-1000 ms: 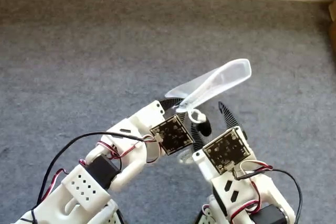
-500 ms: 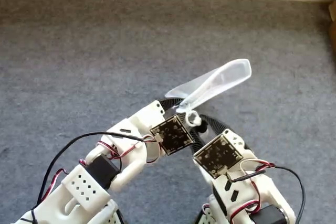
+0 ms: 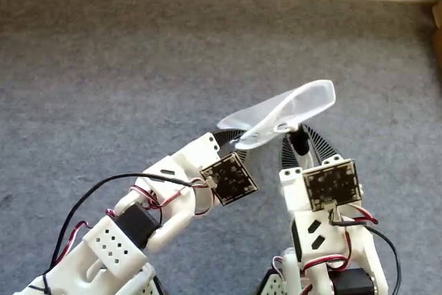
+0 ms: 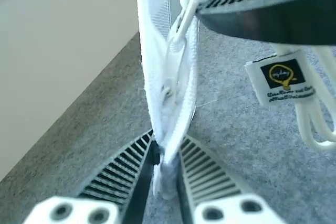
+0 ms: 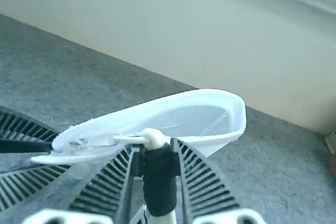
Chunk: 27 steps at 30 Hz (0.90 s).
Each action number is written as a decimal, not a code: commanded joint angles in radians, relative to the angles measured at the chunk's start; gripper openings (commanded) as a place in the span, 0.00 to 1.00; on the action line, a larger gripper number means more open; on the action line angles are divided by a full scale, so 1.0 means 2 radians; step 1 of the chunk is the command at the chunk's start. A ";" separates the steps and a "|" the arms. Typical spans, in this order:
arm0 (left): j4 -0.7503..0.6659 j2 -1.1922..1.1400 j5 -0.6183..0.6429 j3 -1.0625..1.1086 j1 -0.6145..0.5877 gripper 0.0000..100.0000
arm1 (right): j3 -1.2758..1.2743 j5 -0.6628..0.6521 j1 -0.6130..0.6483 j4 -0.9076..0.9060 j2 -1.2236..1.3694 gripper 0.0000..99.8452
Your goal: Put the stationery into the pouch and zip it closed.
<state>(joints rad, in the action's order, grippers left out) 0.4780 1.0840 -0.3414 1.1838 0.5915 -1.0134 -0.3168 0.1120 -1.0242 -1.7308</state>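
The pouch (image 3: 297, 105) is held up between the two arms, over the middle of the grey table (image 3: 103, 67). It is see-through white, and in the high view it slants away from the arms toward the far right. The left hand (image 3: 238, 140) has its near end. In the left wrist view the pouch (image 4: 157, 51) stands on edge with the zip (image 4: 167, 90) facing the camera. That hand (image 4: 166, 145) is closed tight on the bottom corner, with one ribbed finger (image 4: 123, 174) pressed against each face of the fabric.

The right hand (image 3: 299, 136) sits just beside it, partway along the zip edge. From its own wrist view the hand (image 5: 156, 148) is closed around the pull (image 5: 159, 174), a black sleeve with a white bead on top. The bead rests right against the lower edge of the pouch (image 5: 189, 114). The left hand's ribbed fingers show at the side of that view, on the pouch's end.

In the left wrist view a small white tag (image 4: 282, 80) and a loop of white cord (image 4: 315, 124) hang below the right hand's dark finger (image 4: 262, 3). I cannot tell what is inside the pouch. A pale wall (image 5: 157, 24) runs along the far side of the table.
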 commanded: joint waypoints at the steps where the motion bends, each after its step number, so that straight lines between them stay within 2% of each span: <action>1: 0.006 0.003 0.004 0.003 -0.020 0.01 | 0.005 0.010 -0.034 0.026 -0.010 0.01; 12: 0.006 0.003 0.004 0.003 -0.020 0.01 | -0.046 0.010 -0.095 0.112 -0.005 0.01; 21: 0.006 0.003 0.004 0.003 -0.020 0.01 | -0.047 0.010 -0.121 0.126 -0.004 0.01; 27: 0.006 0.003 0.004 0.003 -0.020 0.01 | -0.048 0.010 -0.161 0.138 -0.004 0.01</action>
<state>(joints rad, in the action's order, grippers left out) 0.4780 1.0840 -0.3414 1.1807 0.5930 -1.1224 -0.3046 -0.1212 -0.8002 -1.7308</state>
